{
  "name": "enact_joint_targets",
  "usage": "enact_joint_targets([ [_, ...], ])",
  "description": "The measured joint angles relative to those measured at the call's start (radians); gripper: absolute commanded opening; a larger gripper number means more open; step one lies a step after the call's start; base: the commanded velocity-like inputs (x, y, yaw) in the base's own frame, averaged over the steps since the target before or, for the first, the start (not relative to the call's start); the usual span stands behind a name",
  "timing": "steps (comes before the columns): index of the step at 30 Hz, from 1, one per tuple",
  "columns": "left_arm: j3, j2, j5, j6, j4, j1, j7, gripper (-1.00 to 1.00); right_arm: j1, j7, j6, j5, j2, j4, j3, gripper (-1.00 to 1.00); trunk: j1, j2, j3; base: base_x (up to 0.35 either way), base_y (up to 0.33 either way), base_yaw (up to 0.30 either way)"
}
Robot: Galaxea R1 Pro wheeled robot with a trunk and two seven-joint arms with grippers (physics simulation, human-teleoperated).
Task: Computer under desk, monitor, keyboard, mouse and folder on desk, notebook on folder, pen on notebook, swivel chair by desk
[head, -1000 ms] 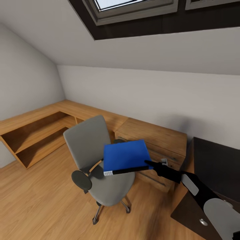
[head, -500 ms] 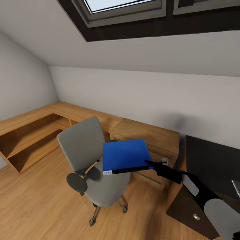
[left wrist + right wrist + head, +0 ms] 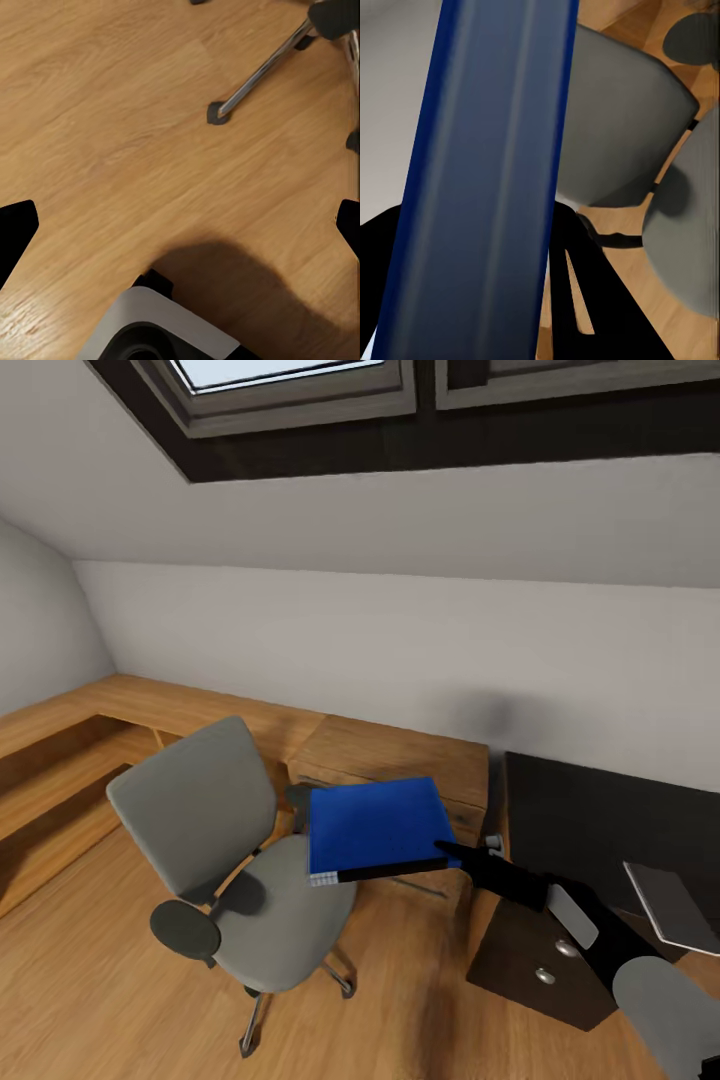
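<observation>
Now folder [image 3: 375, 825] held flat, clamped at near corner by right gripper [image 3: 452, 852]; table [image 3: 590, 825] lies rightward; left gripper fingers [image 3: 16, 232] spread wide.

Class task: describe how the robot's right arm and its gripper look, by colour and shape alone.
The right arm is slim and black with pale grey panels and a rounded light grey segment nearest the camera. The right gripper is black, tapering to narrow pointed fingers.
</observation>
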Motion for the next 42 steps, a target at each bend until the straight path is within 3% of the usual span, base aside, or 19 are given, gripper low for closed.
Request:
enact_joint_targets([
  [4,0.000,0.000,0.000,0.000,0.000,0.000,0.000,1.00,0.000,0.000,0.000,-0.001,-0.002,0.000,-0.001,-1.00,0.000,0.000,0.000,0.000,0.000,-0.297],
  [12,0.000,0.000,0.000,0.000,0.000,0.000,0.000,1.00,0.000,0.001,0.003,-0.002,-0.004,0.000,-0.002,-1.00,-0.031,0.056,0.025,0.000,0.000,-0.261],
  [35,0.000,0.000,0.000,0.000,0.000,0.000,0.000,1.00,0.019,0.003,0.003,-0.002,-0.006,-0.002,-0.003,-1.00,-0.119,0.217,0.097,0.000,0.000,-0.036],
  [42,0.000,0.000,0.000,-0.001,0.000,0.000,0.000,1.00,0.019,0.003,0.003,-0.002,-0.008,-0.002,-0.005,-1.00,-0.119,0.218,0.097,0.000,0.000,-0.248],
])
